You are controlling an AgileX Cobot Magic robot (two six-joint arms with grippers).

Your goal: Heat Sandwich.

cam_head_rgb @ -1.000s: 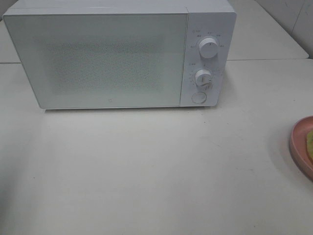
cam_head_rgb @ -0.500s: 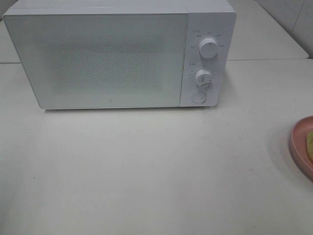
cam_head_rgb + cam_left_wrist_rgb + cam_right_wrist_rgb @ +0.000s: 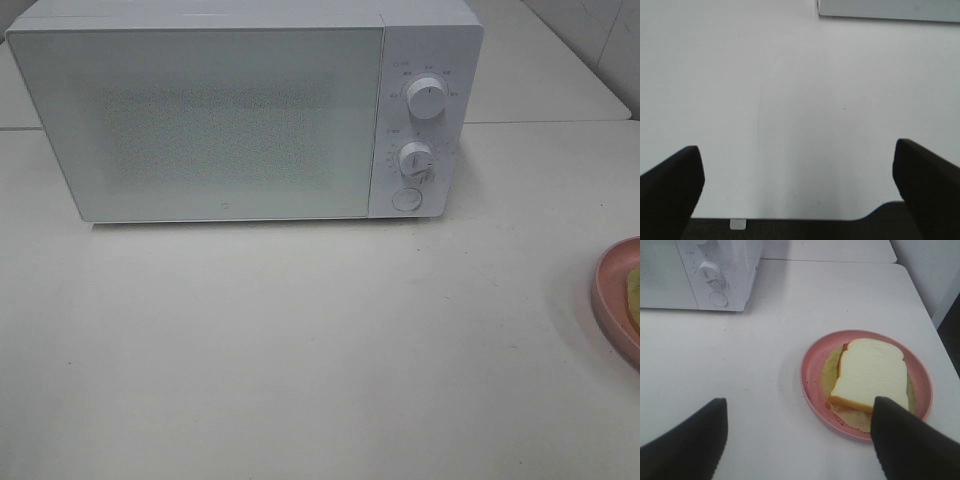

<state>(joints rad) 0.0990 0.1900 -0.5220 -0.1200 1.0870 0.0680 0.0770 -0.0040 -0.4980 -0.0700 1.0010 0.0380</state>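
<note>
Bare table (image 3: 300, 340) before the shut microwave (image 3: 200, 120) (pink plate (image 3: 612, 300) at right edge).

Both tools: black, blunt fingers (image 3: 670, 190); small white tab.

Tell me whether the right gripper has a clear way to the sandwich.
Probably yes. The right gripper is open just short of the sandwich, which lies uncovered on the pink plate. Nothing stands between them; the microwave sits well off to the side.

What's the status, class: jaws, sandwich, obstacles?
Both jaws open, empty. Sandwich on pink plate, untouched. Microwave door shut.
</note>
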